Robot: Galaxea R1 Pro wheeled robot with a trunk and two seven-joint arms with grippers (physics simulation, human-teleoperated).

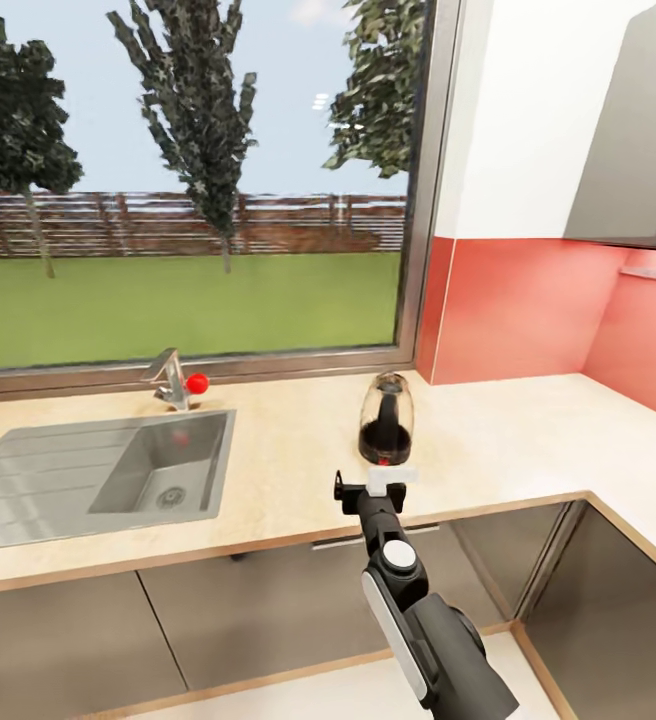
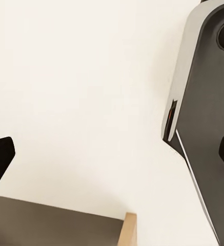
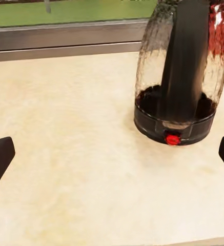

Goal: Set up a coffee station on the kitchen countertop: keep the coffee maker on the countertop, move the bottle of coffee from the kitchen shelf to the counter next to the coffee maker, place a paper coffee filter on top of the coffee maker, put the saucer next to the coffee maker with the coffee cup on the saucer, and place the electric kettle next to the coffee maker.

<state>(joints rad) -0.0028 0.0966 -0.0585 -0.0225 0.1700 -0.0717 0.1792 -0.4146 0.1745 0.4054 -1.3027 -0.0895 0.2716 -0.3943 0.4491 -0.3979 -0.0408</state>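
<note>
The electric kettle (image 1: 385, 420) stands upright on the tan countertop (image 1: 288, 480), right of the sink. Its glass body, black handle and black base (image 3: 174, 125) with the red switch (image 3: 172, 138) face the right wrist camera. My right gripper (image 1: 373, 486) hovers over the counter's front edge just short of the kettle. In its own wrist view the right gripper (image 3: 112, 159) is open, with nothing between the fingers and the kettle a little beyond them. My left gripper (image 2: 112, 161) is open too, hanging low over pale floor. The coffee maker, bottle, filter, saucer and cup are out of view.
A steel sink (image 1: 98, 475) with a faucet (image 1: 171, 380) and red knob (image 1: 197, 382) lies to the left under a big window. A red backsplash (image 1: 508, 310) and a grey wall cabinet (image 1: 638, 150) are at right, where the counter turns a corner. Dark drawer fronts (image 1: 268, 600) sit below.
</note>
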